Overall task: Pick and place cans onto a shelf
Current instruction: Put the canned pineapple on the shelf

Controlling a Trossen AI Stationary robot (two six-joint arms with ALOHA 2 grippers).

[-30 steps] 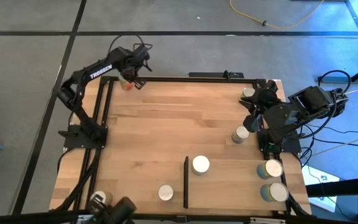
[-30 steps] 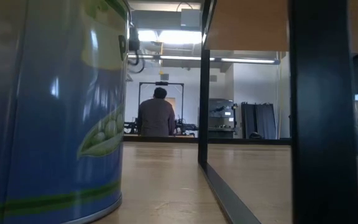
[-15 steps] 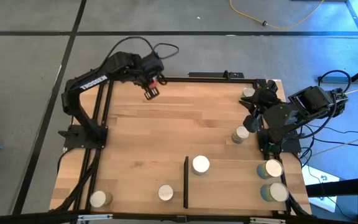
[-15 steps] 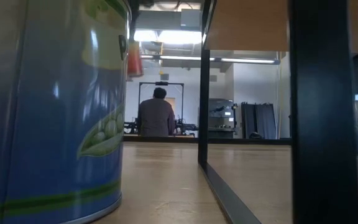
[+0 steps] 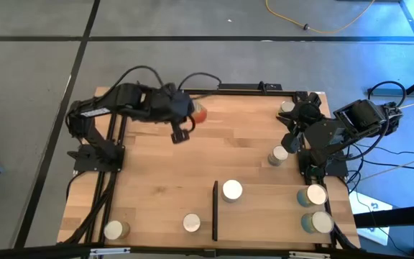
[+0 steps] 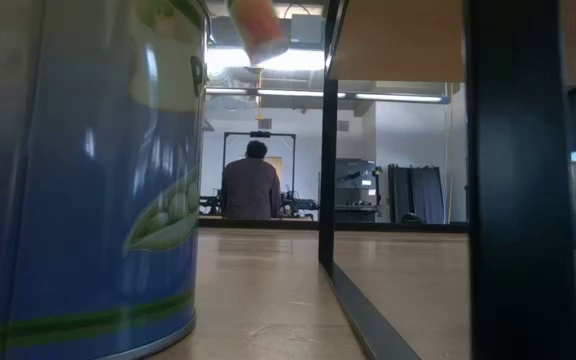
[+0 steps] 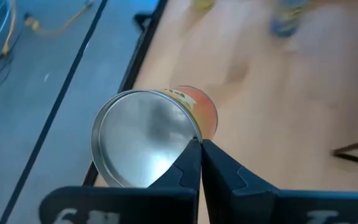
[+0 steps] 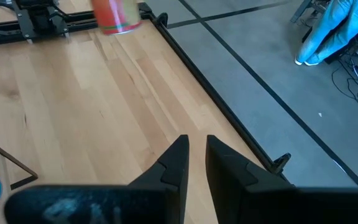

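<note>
My left gripper [image 5: 191, 115] is over the far middle-left of the table, shut on an orange-labelled can [image 5: 199, 113] held in the air. That can shows high and tilted in the low view [image 6: 259, 26]. My right gripper [image 8: 194, 149] waits by the table's right edge, its fingers a narrow gap apart and empty. Other cans stand upright on their bases: two by the right arm [image 5: 287, 106] [image 5: 277, 155], two at the near right [image 5: 312, 194] [image 5: 318, 221], two at the near edge [image 5: 191, 222] [image 5: 113, 229]. One can [image 5: 232, 190] stands on the shelf [image 5: 264, 216] beside its black bar [image 5: 215, 210]. My left gripper pinches the raised rim [image 7: 191, 132] of the can's round metal end between its two fingertips [image 7: 189, 163]. The can is lifted clear of the table and tilted, its metal end [image 7: 143, 140] facing the wrist and its orange side [image 7: 205, 111] pointing away.
A big blue can with a pea label [image 6: 78, 170] fills the near left of the low view. The shelf's black posts [image 6: 520, 180] [image 6: 328, 140] stand near the camera. A person [image 6: 252, 185] is far behind the table. Bare wood lies mid-table [image 5: 214, 151].
My left gripper has carried the orange can from the table's far left corner toward the right and then toward the near edge, over the table. It has turned as it went. The can has climbed in the low view and now tilts.
</note>
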